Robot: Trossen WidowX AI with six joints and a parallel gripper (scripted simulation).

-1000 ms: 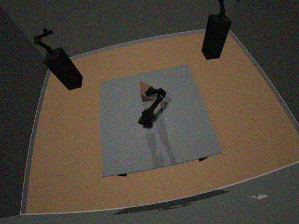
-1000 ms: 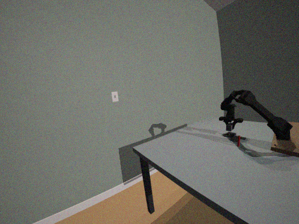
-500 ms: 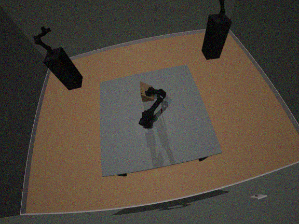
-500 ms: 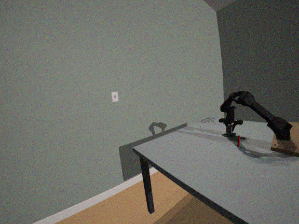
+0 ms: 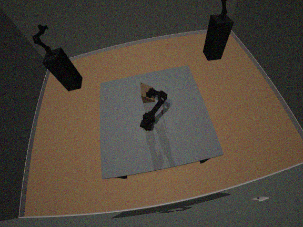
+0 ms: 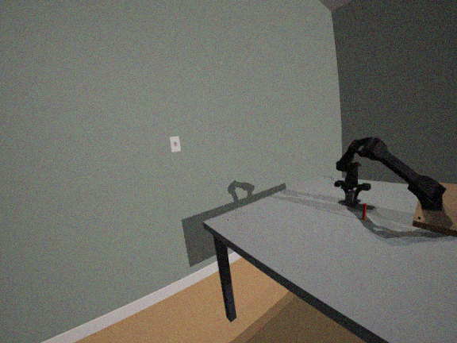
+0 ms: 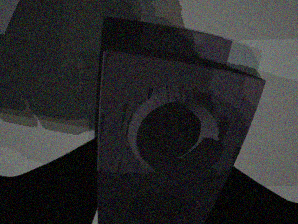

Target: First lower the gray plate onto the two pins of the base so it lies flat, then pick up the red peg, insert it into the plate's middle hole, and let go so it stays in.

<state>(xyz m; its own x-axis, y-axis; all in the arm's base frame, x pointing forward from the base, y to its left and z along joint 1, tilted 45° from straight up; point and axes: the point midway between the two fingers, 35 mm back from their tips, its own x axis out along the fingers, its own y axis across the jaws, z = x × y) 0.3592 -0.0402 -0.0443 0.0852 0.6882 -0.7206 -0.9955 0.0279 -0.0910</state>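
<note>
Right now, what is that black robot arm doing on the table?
The arm's gripper is shut on the gray plate, a flat piece with a round hole in its middle, and holds it low over the table. The base and its pins are too dark to make out. The red peg stands upright on the table beside the gripper, untouched.

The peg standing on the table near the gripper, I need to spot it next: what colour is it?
Red. The peg shows best in the exterior view.

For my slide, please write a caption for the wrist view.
Fingers shut on the gray plate, its round middle hole facing the camera.
</note>
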